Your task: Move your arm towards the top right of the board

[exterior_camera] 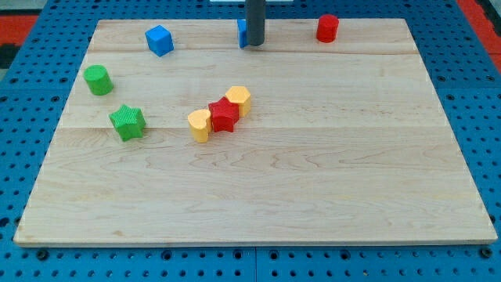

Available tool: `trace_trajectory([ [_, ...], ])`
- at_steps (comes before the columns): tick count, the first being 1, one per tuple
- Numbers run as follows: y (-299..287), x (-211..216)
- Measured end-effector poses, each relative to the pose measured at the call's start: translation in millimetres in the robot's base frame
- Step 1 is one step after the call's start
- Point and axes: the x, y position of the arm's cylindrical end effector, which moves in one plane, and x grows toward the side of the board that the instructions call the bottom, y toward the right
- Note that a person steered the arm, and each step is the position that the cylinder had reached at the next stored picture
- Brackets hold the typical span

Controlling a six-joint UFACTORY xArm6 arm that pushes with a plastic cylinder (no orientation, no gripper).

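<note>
My tip [255,44] stands near the top edge of the wooden board [313,196], about the middle of its width. It is right in front of a blue block [243,33], mostly hidden behind the rod. A red cylinder [327,28] sits to the right of the tip, near the top right. A blue cube [159,40] sits to the tip's left.
A green cylinder [98,80] and a green star [127,122] lie at the view's left. A yellow heart-like block [200,125], a red star [224,115] and a yellow hexagonal block [238,101] touch in a diagonal row at the centre.
</note>
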Motion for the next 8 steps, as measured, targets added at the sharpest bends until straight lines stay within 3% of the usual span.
trace_trajectory([
  [1, -1, -2],
  [2, 23, 26],
  [3, 80, 49],
  [5, 194, 40],
  [8, 201, 35],
])
